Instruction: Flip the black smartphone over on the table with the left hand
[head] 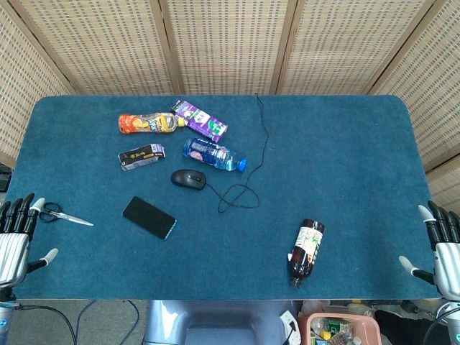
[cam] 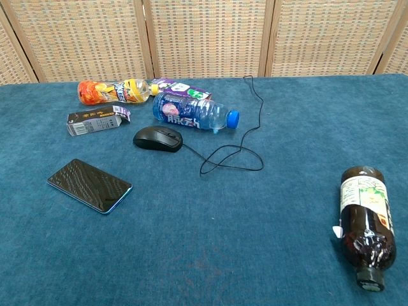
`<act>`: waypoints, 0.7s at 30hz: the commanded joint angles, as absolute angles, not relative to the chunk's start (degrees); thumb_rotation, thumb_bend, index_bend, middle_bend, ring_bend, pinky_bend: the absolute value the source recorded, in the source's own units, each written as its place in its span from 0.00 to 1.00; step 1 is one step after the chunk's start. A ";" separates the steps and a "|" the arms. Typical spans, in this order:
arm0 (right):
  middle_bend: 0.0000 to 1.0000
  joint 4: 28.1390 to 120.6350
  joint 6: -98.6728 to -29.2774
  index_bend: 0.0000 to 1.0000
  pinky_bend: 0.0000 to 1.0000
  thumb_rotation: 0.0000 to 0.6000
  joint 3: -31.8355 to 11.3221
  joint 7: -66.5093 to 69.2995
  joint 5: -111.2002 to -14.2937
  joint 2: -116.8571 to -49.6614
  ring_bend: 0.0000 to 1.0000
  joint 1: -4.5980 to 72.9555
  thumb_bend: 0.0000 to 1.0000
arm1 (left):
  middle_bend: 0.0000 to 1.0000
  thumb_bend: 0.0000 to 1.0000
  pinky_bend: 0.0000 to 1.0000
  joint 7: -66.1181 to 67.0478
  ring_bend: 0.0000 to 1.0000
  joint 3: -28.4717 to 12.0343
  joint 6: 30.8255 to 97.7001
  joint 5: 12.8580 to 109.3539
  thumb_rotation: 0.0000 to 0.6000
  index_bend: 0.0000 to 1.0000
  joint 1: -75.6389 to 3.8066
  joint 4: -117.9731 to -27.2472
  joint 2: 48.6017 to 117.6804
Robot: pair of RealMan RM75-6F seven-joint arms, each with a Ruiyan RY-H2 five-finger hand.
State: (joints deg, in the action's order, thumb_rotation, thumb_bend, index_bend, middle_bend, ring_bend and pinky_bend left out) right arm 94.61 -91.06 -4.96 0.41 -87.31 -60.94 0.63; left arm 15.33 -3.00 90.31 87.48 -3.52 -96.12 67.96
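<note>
The black rectangular smartphone [head: 149,217] lies flat on the blue felt-covered table [head: 345,165], toward the front left part of the surface, its glossy dark face up and its long side running diagonally. Nothing touches it.

The left hand [head: 16,237] sits at the front left corner of the table, fingers upright and spread apart, holding nothing; it is well apart from the phone. A pair of scissors with black handles [head: 61,215] lies just beside that hand, between it and the phone. The right hand [head: 444,248] is at the front right corner, likewise with fingers apart and nothing in it. Neither hand shows in the chest view.

Farther back on the left half lie an orange drink bottle with a yellow cap [head: 147,123], a purple carton [head: 200,119], a clear bottle with a blue cap and blue label [head: 213,154] and a small dark box [head: 141,156]. A black wired computer mouse [head: 188,179] rests just beyond the phone, its thin black cable [head: 248,180] looping toward the back edge. A dark brown bottle [head: 306,248] lies on its side near the front edge, right of centre.
</note>
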 commanded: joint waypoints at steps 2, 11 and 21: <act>0.00 94.46 -90.86 0.00 0.00 1.00 -4.99 0.66 -87.04 -60.90 0.00 0.61 0.00 | 0.00 0.10 0.00 15.65 0.00 -3.04 89.60 86.95 1.00 0.00 -3.74 -96.06 68.28; 0.00 94.39 -90.52 0.00 0.00 1.00 -5.38 1.98 -86.14 -60.52 0.00 0.63 0.00 | 0.00 0.10 0.00 17.45 0.00 -3.66 77.87 85.06 1.00 0.00 -10.48 -95.01 71.20; 0.00 93.63 -88.55 0.00 0.00 1.00 -5.62 1.71 -84.62 -60.99 0.00 1.34 0.00 | 0.00 0.35 0.00 21.25 0.00 -5.29 66.32 84.25 1.00 0.04 -20.10 -86.31 81.40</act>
